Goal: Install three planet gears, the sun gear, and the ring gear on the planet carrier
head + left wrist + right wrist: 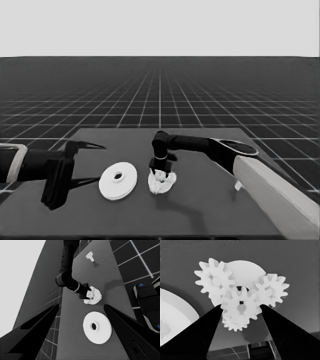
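White sun gear [240, 305] held between fingers of right hand [160, 171] at frame centre, over smaller round part [161, 184]; three planet gears [214, 278] seated. Step: sun gear insertion. Next: mesh teeth, release. Larger round part [118, 180] lower left. Left hand [82, 162] wide, parked.

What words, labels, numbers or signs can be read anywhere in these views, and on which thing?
None. The larger round part, the gears on the smaller round part under the right claw, the thin white piece and the parked left claw all show bare surfaces with no marking.
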`<state>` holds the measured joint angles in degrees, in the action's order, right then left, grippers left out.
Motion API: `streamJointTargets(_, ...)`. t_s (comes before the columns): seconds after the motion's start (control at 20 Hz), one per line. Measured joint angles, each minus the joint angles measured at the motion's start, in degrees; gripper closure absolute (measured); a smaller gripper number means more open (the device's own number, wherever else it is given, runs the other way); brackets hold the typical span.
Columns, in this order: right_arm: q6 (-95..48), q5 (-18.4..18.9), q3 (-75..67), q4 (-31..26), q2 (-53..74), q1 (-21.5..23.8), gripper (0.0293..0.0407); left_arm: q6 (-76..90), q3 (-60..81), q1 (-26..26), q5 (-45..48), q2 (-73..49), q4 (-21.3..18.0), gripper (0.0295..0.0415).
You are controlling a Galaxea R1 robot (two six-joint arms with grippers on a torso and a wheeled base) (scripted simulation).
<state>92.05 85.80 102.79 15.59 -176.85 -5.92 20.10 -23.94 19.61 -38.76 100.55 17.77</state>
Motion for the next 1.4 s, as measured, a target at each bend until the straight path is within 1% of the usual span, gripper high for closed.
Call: streamJointTargets(1.4, 16.8, 0.0, 0.0, 0.0, 0.0, -0.1, 0.0388, 0.0, 0.0, 0.0, 0.0, 0.0, 0.0, 0.0326)
